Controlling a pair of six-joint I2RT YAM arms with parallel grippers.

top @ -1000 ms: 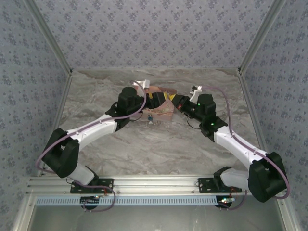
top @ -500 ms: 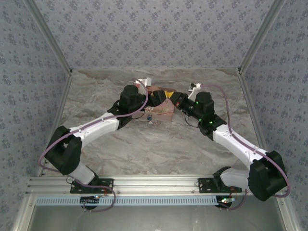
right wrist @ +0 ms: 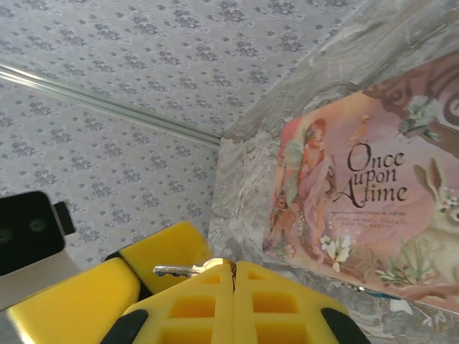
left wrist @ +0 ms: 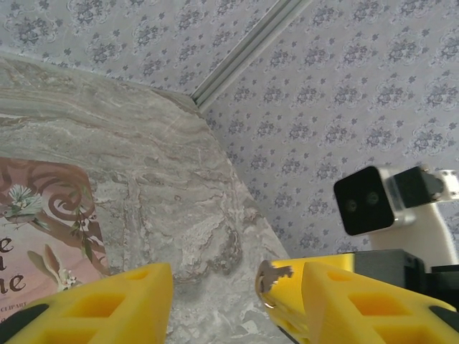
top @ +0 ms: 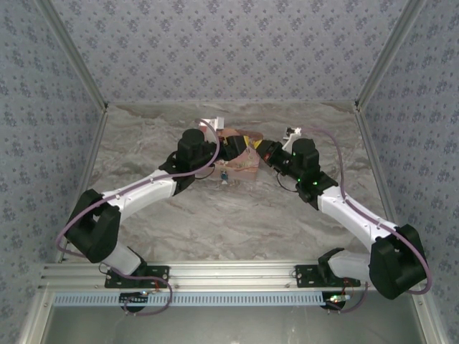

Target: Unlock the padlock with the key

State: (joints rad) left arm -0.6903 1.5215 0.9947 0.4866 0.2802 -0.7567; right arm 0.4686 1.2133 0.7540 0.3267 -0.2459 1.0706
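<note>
The key [right wrist: 188, 270] is pinched in the shut right jaws, its tip reaching into the gap of the left jaws, which are held part open on nothing. The padlock [top: 224, 175] is seen on the front of the box [right wrist: 358, 186], apart from the key. Only the key's pickup is judged done; insertion and turning are left.

Top cam's up high behind the robot, looking toward 12 o'clock over the table [top: 237, 222]. Wrist cams sit close in, facing each other, both catching the pink box [left wrist: 43, 236] and key [left wrist: 275, 276]
</note>
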